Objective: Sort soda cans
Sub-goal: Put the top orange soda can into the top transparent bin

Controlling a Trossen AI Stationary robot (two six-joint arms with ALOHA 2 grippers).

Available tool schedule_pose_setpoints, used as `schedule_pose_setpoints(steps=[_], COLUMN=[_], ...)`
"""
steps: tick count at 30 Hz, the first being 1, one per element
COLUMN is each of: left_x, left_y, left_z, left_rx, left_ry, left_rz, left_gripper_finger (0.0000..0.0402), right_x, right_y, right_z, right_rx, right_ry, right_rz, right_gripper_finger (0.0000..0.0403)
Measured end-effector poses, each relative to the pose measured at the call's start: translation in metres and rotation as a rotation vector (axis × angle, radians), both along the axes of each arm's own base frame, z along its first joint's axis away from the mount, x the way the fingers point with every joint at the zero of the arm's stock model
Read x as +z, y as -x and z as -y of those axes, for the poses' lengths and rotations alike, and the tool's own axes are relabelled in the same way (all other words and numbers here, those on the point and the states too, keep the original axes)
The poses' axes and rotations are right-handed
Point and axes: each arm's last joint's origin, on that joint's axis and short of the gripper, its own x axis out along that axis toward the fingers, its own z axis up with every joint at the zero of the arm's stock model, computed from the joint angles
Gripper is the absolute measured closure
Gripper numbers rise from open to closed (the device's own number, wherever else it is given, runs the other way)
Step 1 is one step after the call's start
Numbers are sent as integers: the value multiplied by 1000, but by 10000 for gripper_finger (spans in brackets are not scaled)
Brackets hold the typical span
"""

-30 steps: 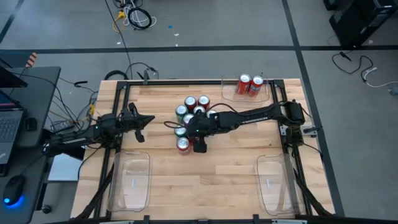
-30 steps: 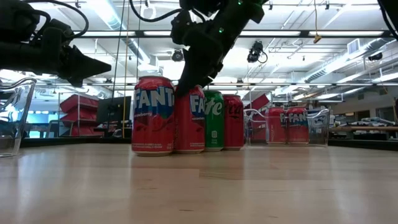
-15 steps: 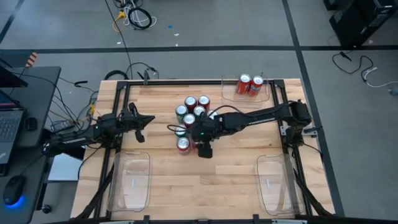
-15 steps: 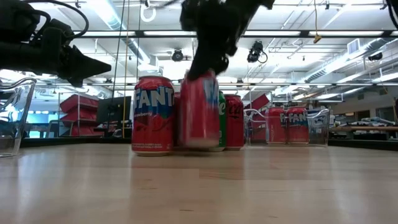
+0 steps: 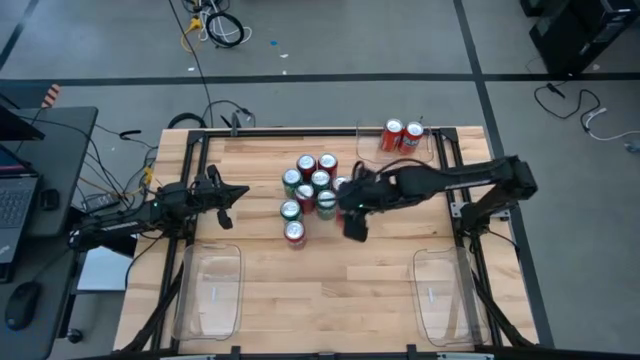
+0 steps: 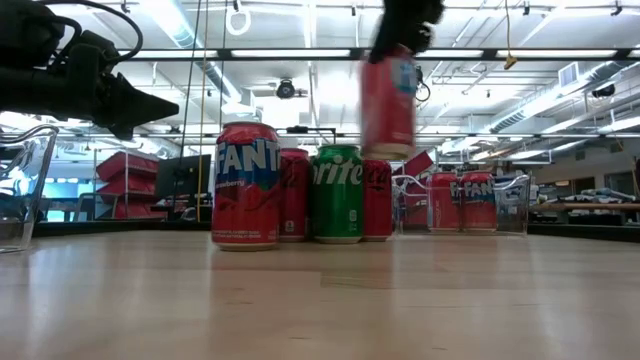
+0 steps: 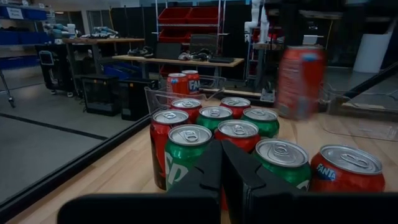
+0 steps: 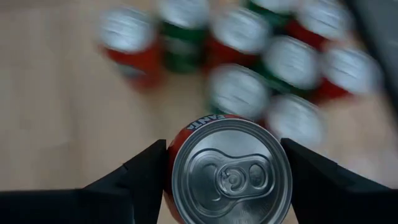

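My right gripper [image 5: 350, 215] is shut on a red Fanta soda can [image 8: 231, 180], held high above the table right of the cluster [image 6: 388, 105]. The remaining soda cans, red and green, stand upright in a tight cluster [image 5: 310, 190] at the table's middle. Two more red cans [image 5: 402, 137] stand in a clear bin at the far right. My left gripper [image 5: 240, 192] waits shut and level at the table's left, pointing at the cluster [image 7: 221, 168]. My right gripper pinches the red can between its two fingers, one on each opposite side of the can's wall [image 8: 171, 177] just below the silver top. The fingers [image 8: 146, 171] slant down from above. The can hangs about upright, lifted clear of the table and the other cans.
Two clear plastic bins lie at the near edge, one at the left [image 5: 210, 290] and one at the right [image 5: 440, 295]. The far-right bin [image 5: 432, 150] holds the two red cans. Bare wood lies between the cluster and the near bins.
My right gripper has lifted the red can off the table at the cluster's near side, raised it well above the other cans and carried it toward the table's right edge. A green can that stood behind it now shows in the low view.
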Motion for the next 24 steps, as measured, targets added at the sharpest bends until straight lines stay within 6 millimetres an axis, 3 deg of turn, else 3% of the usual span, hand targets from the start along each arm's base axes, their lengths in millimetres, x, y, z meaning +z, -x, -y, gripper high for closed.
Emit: schedule_pose_setpoints(steps=[7,11,18,24], left_x=[0,0,0,0], left_y=[0,0,0,0], left_z=[0,0,0,0], left_rx=[0,0,1,1], left_ry=[3,3,3,3], left_rz=[2,3,3,3], left_gripper_finger=[394,394,394,394], right_x=[10,4,-9,-25], right_y=[43,70,113,128], right_z=[38,69,129,167], right_rx=[-367,-568,-857,-965], right_ry=[102,108,99,111], right_rz=[-97,-160,-120,-58], right_gripper_finger=[142,142,142,142])
